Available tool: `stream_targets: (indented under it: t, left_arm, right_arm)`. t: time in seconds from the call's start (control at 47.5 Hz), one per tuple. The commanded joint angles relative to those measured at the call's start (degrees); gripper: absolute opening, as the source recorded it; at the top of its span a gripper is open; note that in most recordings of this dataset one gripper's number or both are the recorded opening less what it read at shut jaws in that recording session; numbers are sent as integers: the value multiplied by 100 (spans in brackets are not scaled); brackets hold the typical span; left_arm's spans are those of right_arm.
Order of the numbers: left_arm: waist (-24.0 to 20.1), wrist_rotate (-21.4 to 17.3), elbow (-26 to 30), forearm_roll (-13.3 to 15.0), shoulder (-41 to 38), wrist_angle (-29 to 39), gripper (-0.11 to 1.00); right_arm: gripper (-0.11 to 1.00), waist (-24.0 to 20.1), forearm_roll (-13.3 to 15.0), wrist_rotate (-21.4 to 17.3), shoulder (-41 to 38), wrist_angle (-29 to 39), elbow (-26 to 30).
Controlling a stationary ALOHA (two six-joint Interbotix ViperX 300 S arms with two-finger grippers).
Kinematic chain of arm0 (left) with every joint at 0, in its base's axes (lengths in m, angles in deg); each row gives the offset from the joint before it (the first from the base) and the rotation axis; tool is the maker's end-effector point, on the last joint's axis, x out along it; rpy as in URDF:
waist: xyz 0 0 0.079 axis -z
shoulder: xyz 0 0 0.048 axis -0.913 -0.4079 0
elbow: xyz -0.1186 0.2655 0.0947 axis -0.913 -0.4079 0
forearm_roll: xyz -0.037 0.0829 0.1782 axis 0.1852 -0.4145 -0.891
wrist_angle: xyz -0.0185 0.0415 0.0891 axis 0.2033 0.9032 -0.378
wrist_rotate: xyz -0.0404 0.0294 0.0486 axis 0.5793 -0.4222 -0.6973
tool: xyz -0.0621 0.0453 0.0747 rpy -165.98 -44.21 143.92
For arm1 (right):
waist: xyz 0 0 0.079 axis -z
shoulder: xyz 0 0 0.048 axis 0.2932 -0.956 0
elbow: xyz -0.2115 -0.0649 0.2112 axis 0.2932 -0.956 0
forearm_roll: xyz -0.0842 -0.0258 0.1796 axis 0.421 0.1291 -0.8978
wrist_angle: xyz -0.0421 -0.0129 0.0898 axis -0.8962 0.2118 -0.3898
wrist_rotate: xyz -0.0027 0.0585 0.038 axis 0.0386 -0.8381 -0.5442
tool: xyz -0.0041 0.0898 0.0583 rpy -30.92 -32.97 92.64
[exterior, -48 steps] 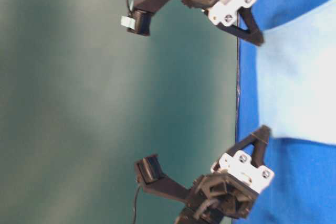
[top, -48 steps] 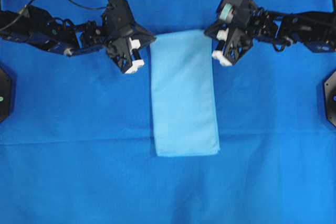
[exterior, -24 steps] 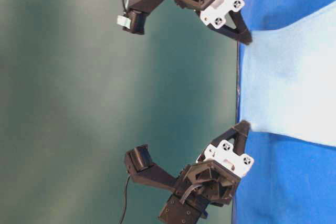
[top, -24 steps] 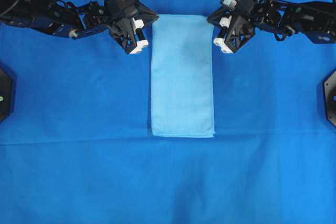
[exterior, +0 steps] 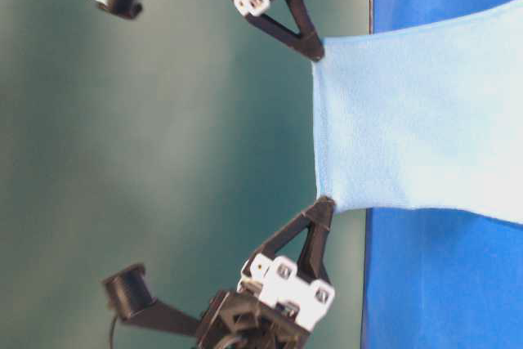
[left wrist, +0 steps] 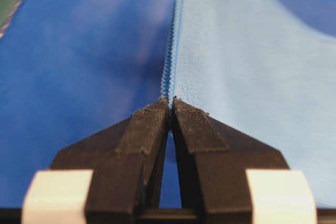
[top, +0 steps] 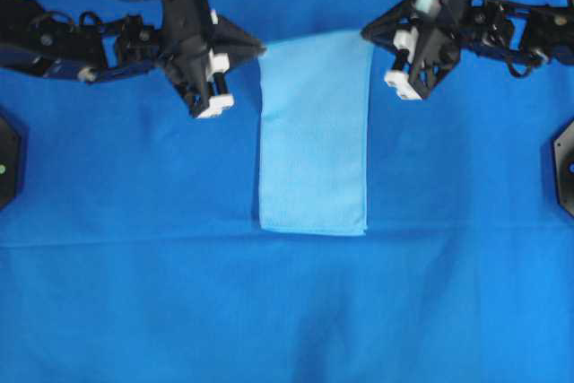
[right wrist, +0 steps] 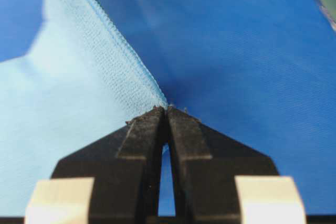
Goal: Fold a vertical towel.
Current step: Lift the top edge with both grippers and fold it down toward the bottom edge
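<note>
Both grippers hold the towel's far corners above the blue cloth.

The left gripper (top: 260, 45) has its jaws clamped on one far corner of the light blue towel (top: 314, 141); the right gripper (top: 368, 33) pinches the other. The far end appears lifted off the surface, stretched between them, while the near end lies flat on the royal-blue table cloth (top: 134, 293).

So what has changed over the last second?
Both hands, left hand and right hand, have lifted the towel's far end off the table cloth, corners pinched. The near edge slid slightly away. Both grips stayed shut.
</note>
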Motion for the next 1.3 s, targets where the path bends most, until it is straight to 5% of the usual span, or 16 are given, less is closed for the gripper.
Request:
stream_targets:
  t: [0.0,0.294,0.631,0.925,1.283]
  left_arm:
    - [193,35,-35,-9,220,35,4]
    - [1107,272,-79,-9,185,501,4]
    - [1898,1160,-114,-9,-88,554,4]
    - [2232,1380,0,-9,-765,202,4]
    - [2391,1371,123,-9,-888,-70,4]
  right_arm:
    - [3,-237,-44,-53,246,44,-44]
    - [3,-1143,-105,-378,272,413,-149]
    - [3,-2030,-105,-896,-105,527,-176]
    - [3,-2312,-105,-1169,-853,325,-105]
    - [3,-2417,-105,-1178,-870,246,-88]
